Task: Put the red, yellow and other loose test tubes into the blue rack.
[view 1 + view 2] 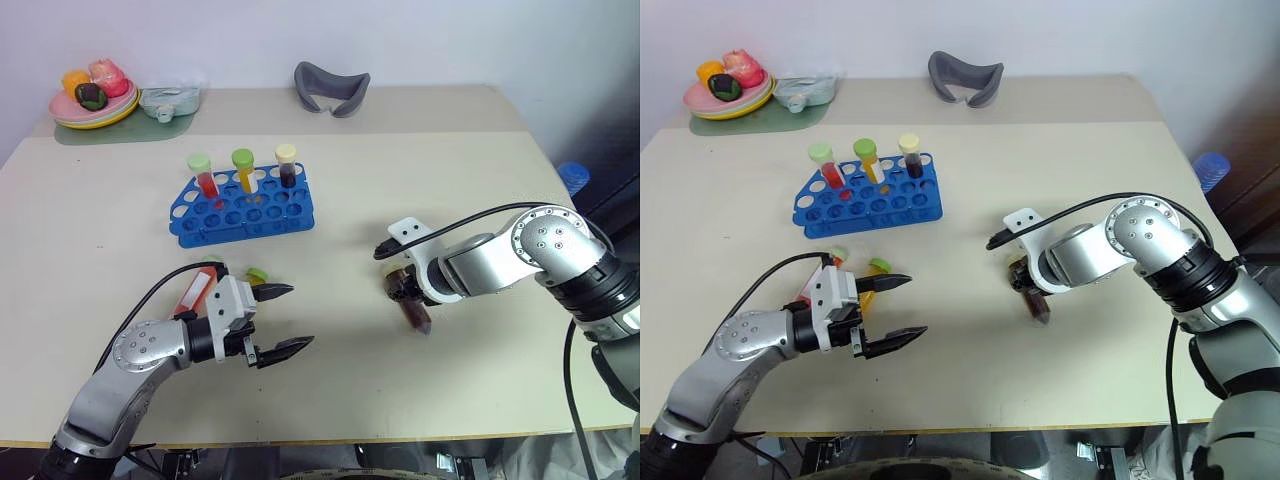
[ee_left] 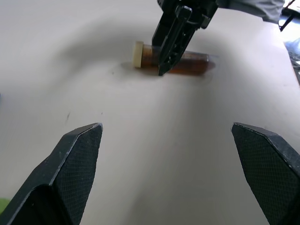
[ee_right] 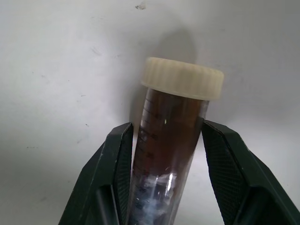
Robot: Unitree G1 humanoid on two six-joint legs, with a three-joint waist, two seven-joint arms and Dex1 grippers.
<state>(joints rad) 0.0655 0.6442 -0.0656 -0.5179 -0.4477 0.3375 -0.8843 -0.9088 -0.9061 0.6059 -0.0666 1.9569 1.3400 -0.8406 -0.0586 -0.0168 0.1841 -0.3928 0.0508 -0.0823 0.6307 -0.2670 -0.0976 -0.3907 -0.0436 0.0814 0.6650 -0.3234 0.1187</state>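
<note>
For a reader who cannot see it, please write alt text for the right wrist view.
Two black jaws close on a brown test tube with a cream cap, one jaw against each side. Behind it lies the pale table.

A beige table [image 1: 420, 160] is standing against a plain white wall [image 1: 300, 30]. Even light is falling across its top. Dark floor is showing past its right edge.
</note>
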